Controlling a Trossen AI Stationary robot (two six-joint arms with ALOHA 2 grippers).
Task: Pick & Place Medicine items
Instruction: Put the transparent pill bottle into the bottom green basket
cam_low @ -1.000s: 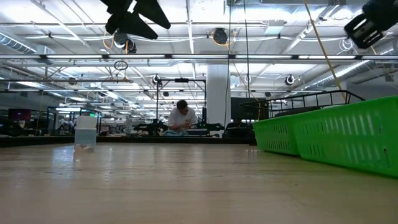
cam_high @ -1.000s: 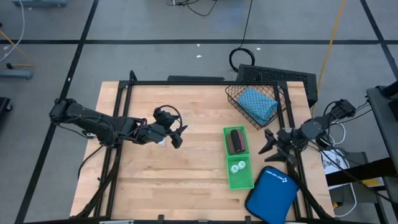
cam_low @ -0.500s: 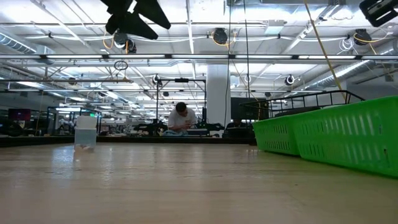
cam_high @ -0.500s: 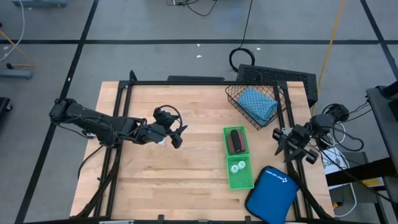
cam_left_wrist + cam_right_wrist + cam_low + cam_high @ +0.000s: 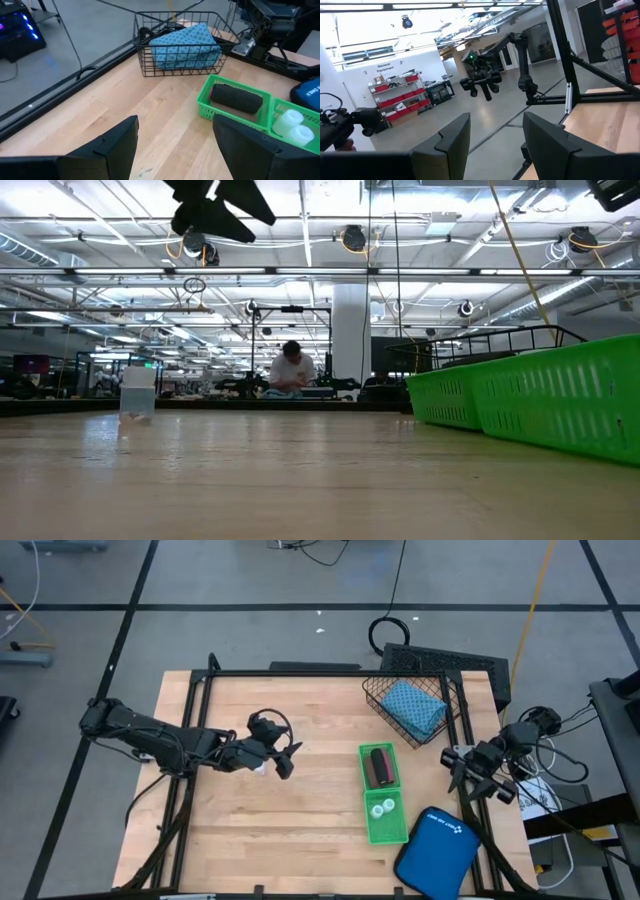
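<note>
Left gripper [image 5: 283, 760] hovers mid-counter, jaws apart and empty, beyond a white bottle [image 5: 137, 394]; move back over it and descend so the jaws straddle it. Right gripper [image 5: 470, 783] waits over the counter's right side, jaws apart, empty. Only the low view shows the bottle clearly; the left wrist view shows the roll [image 5: 236, 97] in the tray [image 5: 235, 117].

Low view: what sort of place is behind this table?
Probably a large open robotics lab or workshop: exposed ceiling pipes, rows of workbenches with a person seated at one, and another robot arm across the floor.

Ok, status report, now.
Left end effector open, above mid-table. Right end effector open, above table's right side. Roll and bottles in tray.
</note>
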